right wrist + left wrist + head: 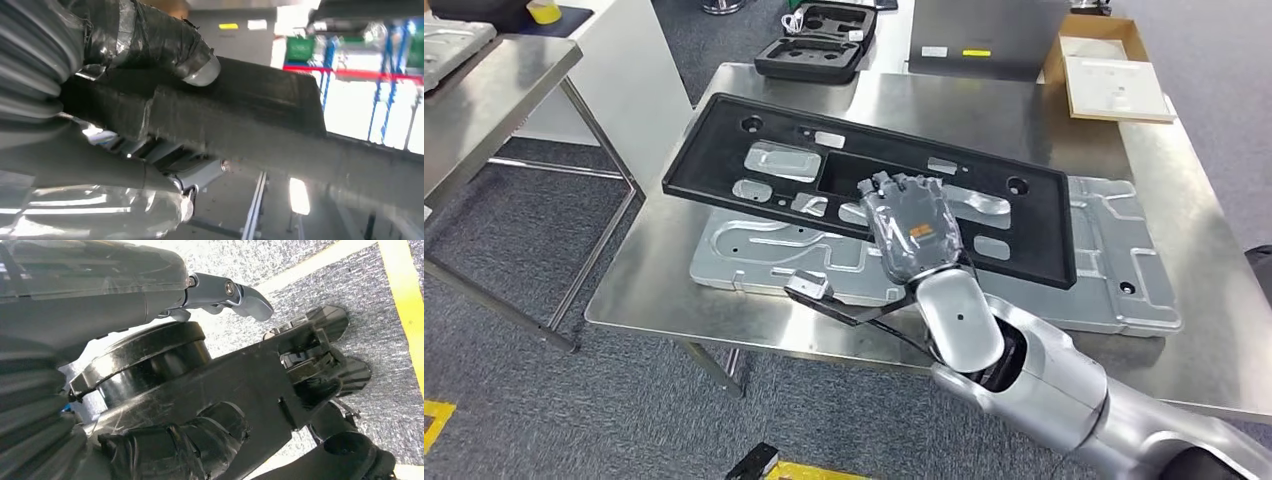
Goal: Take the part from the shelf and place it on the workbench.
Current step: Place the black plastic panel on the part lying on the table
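Observation:
The part is a long black plastic frame (754, 150) with a rectangular opening and several cut-outs. It lies slanted across the steel workbench (984, 110), over a silver stamped metal panel (1114, 260). My right hand (914, 225) grips its near long edge around the middle, fingers over the top. In the right wrist view the thumb (165, 45) presses on the black frame (260, 115) and other fingers sit under it. Whether the frame touches the panel I cannot tell. My left hand (235, 295) hangs over the grey floor with nothing in it.
A black moulded case (814, 45), a grey box (984, 35) and a cardboard box (1109, 70) stand at the workbench's far side. A second steel table (494, 110) stands to the left with a gap of grey floor between.

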